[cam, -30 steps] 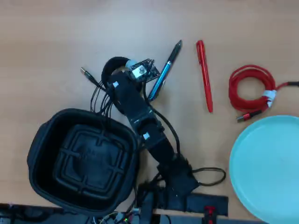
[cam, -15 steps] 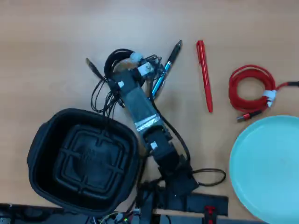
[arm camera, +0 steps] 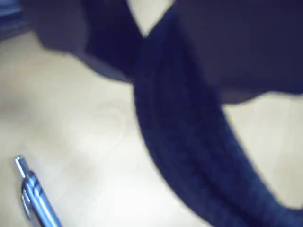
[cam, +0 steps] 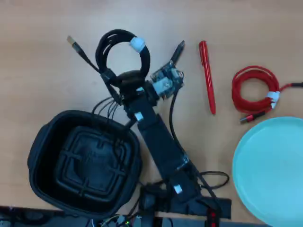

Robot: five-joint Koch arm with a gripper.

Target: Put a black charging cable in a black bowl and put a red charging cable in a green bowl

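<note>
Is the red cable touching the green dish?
Apart. In the overhead view, bare table shows between the red cable, with its plug end, and the rim of the green dish.

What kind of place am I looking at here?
Probably a desk or hobby workbench: a light wooden tabletop, pens such as the red pen, and coiled charging cables like the red charging cable.

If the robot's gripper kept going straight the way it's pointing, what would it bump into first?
Probably the black charging cable. Seen from overhead, the gripper points up the picture and the coil lies right there at its tip, maybe already held. Past the coil only bare table shows.
</note>
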